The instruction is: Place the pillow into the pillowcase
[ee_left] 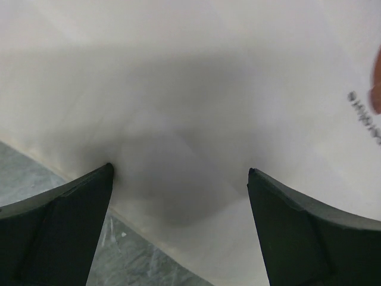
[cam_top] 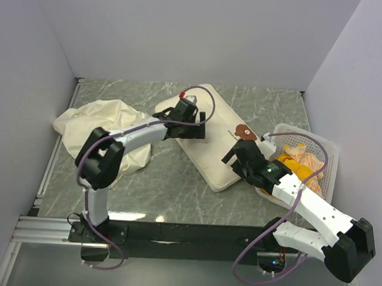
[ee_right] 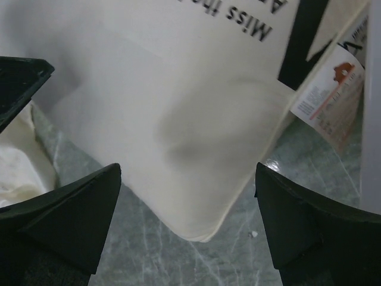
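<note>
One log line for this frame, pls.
left claw: open, over pillow | right claw: open, at pillow corner | pillowcase: heaped left, pillow outside

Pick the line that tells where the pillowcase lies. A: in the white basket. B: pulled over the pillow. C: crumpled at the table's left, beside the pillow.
C: the pillowcase lies bunched left of the bare pillow; the basket stands at the right.

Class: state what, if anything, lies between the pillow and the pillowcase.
Only the left arm spans that gap, the open left gripper at the pillow's edge. No loose object lies between pillow and pillowcase.
</note>
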